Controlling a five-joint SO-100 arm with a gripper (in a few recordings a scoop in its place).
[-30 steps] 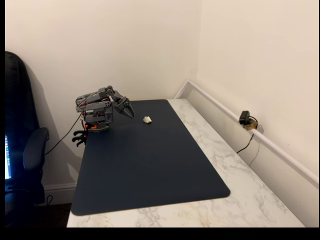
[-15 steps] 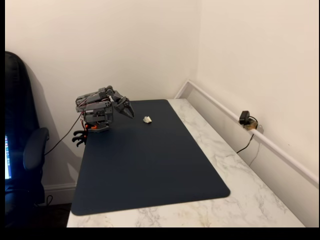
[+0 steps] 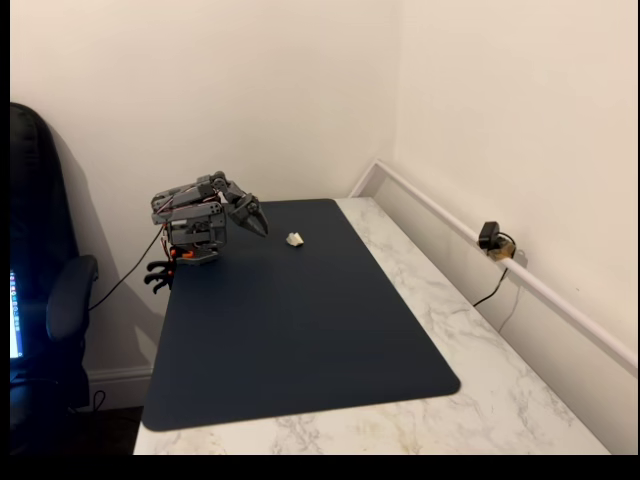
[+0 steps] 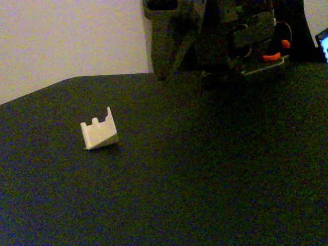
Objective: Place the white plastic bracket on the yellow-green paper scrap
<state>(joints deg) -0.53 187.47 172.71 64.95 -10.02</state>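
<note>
The white plastic bracket [image 3: 295, 239] lies alone on the dark mat near its far edge. Close up it is a small angular wedge with notched teeth along its top [image 4: 100, 134]. My gripper [image 3: 258, 223] hangs folded against the arm at the mat's back left corner. Its fingers are shut to a point with nothing in them, a short way left of the bracket and not touching it. The arm's body [image 4: 246, 36] stands behind the bracket in a fixed view. The yellow-green paper scrap is out of view.
A dark blue mat [image 3: 300, 330] covers most of the marble table [image 3: 480, 360]. Walls close the back and right sides. A small black camera [image 3: 490, 238] with a cable sits on the right rail. A dark chair [image 3: 45, 300] stands left of the table.
</note>
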